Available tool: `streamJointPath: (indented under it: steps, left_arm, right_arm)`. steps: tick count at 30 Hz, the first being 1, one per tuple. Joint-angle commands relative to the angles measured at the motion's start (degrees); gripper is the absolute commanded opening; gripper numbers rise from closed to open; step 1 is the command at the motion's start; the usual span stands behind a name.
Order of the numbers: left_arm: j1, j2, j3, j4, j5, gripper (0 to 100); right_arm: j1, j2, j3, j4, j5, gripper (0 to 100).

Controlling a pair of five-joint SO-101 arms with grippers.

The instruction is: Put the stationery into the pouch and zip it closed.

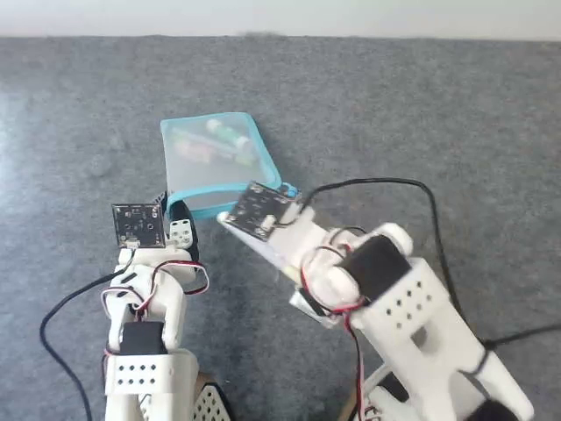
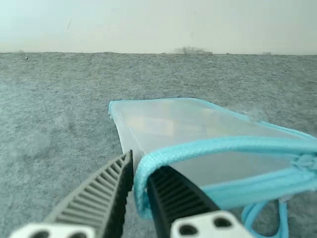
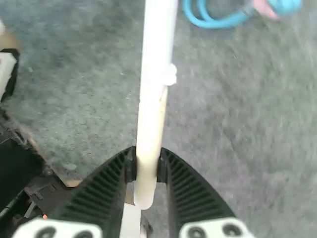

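The left gripper [image 2: 140, 171] pinches the blue zip edge at the near left corner of the pouch [image 1: 215, 162], which lies on the grey mat [image 1: 438, 114]. The right gripper [image 3: 147, 157] clamps a white pen [image 3: 157, 74], its tip by the pouch's blue cord [image 3: 213, 17].

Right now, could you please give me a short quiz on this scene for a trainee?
1. True or false: the right gripper is empty.
2. Which part of the pouch does the left gripper pinch? A) its blue rim B) its cord loop C) its far corner
3. Fill in: the pouch's mouth is ____ (open or shut).
Key: 1 false, it grips a white stick; 2 A; 3 open.
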Motion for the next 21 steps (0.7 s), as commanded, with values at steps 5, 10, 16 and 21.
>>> streamJointPath:
  steps: [5,10,16,21]
  left_arm:
    - [0.5,-0.6,-2.1,-1.8,0.8,1]
    - [0.5,-0.7,-2.1,-1.8,0.8,1]
    - [0.6,-0.6,-2.0,-1.8,0.8,1]
    - [2.4,-0.4,-1.9,-1.7,0.8,1]
  right_arm:
    - [-0.8,18.8,-15.0,2.2,-1.3,0.9]
    - [-0.4,29.2,-23.8,2.2,-1.5,0.9]
    - [3.8,40.4,-36.0,2.2,-3.3,1.3]
    - [3.6,49.1,-51.1,2.1,-4.5,6.1]
